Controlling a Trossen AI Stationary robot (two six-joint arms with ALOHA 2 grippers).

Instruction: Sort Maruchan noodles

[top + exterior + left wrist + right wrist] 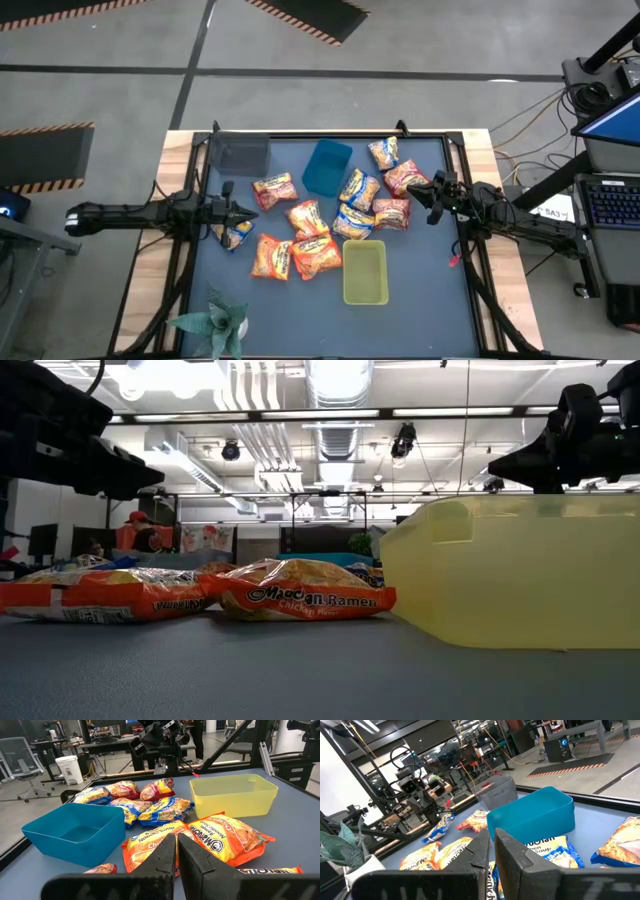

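In the low view, an orange noodle packet (pixel 305 598) carried the words "Maruchan Ramen", partly hidden by a fold. In the left wrist view, another orange packet (pixel 227 836) showed "Maruchan Ramen Noodle Soup" upside down. Other print was too small to read.

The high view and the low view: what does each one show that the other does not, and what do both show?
Only the high view shows the blue bin, the grey bin, the paper plant, the blue-and-yellow packets and the whole spread of noodles between both arms.

Only the low view shows the room behind, with ceiling lights and a person in orange.

Both show the yellow bin and orange packets beside it, and the left gripper and right gripper with jaws shut.
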